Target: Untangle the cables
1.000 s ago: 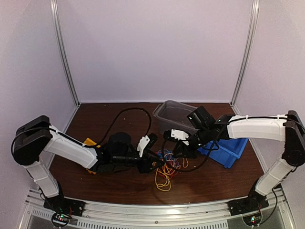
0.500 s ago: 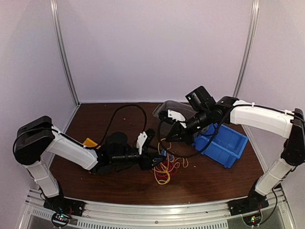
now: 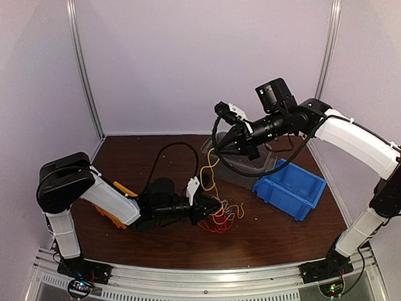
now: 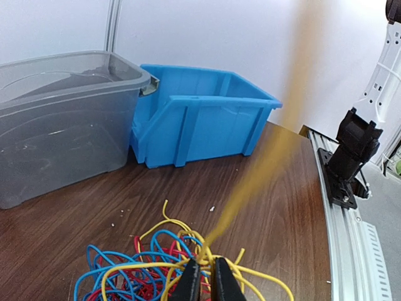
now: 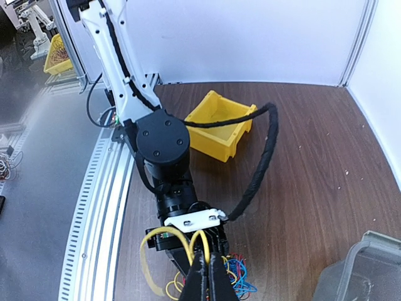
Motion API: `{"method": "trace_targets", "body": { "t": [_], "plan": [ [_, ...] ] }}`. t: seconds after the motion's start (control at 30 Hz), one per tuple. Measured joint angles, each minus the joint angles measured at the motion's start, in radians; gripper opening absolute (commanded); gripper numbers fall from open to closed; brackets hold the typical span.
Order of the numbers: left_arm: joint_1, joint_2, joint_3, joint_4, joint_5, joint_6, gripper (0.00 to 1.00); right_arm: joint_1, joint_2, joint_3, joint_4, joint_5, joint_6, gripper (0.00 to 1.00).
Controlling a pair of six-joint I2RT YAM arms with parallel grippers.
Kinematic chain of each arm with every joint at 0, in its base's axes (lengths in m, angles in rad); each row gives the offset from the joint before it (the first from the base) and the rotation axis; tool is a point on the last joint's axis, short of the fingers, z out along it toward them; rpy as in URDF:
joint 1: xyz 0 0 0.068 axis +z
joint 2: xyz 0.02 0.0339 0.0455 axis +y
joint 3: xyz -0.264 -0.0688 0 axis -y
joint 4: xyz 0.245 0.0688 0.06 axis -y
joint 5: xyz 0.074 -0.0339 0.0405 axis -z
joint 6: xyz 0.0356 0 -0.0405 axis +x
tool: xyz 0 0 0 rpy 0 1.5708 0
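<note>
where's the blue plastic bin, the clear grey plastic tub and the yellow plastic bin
blue plastic bin (image 4: 200, 128), left wrist view, front wall
clear grey plastic tub (image 4: 56, 141), left wrist view, side wall
yellow plastic bin (image 5: 213, 145), right wrist view, outer wall

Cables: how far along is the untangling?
Done: nothing; no cable lies apart from the rest. In hand: right jaws shut on the yellow cable, held high, one strand running up from the clump, which the left jaws pinch down at the table. Left: red, blue and other yellow loops are knotted together; each needs pulling free.
</note>
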Motion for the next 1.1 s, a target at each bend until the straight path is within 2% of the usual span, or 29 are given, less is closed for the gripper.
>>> {"method": "trace_targets", "body": {
  "t": [0.33, 0.73, 0.87, 1.0, 1.1],
  "plan": [
    [0.000, 0.005, -0.054, 0.047, -0.001, -0.010, 0.08, -0.160, -0.002, 0.179, -0.008, -0.105, 0.048, 0.00],
    [0.000, 0.053, -0.054, 0.047, -0.007, -0.025, 0.00, -0.205, -0.030, 0.334, -0.015, -0.192, 0.072, 0.00],
    [0.000, 0.053, -0.054, 0.047, -0.011, -0.025, 0.00, -0.220, -0.069, 0.322, -0.009, -0.204, 0.071, 0.00],
    [0.000, 0.050, -0.057, 0.046, -0.014, -0.024, 0.08, -0.219, -0.109, 0.213, 0.013, -0.204, 0.070, 0.00],
    [0.000, 0.001, -0.085, 0.039, -0.013, -0.026, 0.09, -0.219, -0.115, 0.116, 0.029, -0.196, 0.068, 0.00]
  ]
}}
